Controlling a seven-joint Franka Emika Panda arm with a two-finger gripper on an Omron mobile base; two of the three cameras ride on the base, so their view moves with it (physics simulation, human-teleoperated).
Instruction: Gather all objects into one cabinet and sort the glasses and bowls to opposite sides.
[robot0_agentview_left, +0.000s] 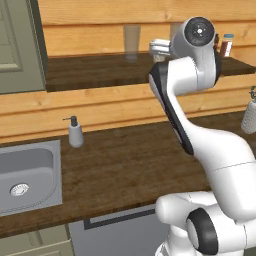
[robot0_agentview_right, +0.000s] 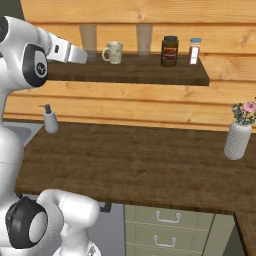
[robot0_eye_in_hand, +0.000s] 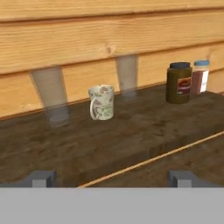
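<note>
White arm raised — tool agape facing mug.

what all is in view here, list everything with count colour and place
mug: 1, pale with a speckled pattern, on the wall shelf between the two glasses
glasses: 2, clear greyish, on the shelf against the wood wall
jar: 1, dark brown with a dark lid, on the shelf to the right of the mug
small bottle: 1, reddish with a pale blue cap, beside the jar
shelf: 1, dark wood, on the plank wall
soap dispenser: 1, light grey, on the counter by the sink
sink: 1, grey, set in the counter at left
vase: 1, white with pink flowers, on the counter at right
cabinet door: 1, olive green, upper left
drawers: pale green, under the counter
fingers: 2, dark grey, spread open, holding nothing
</note>
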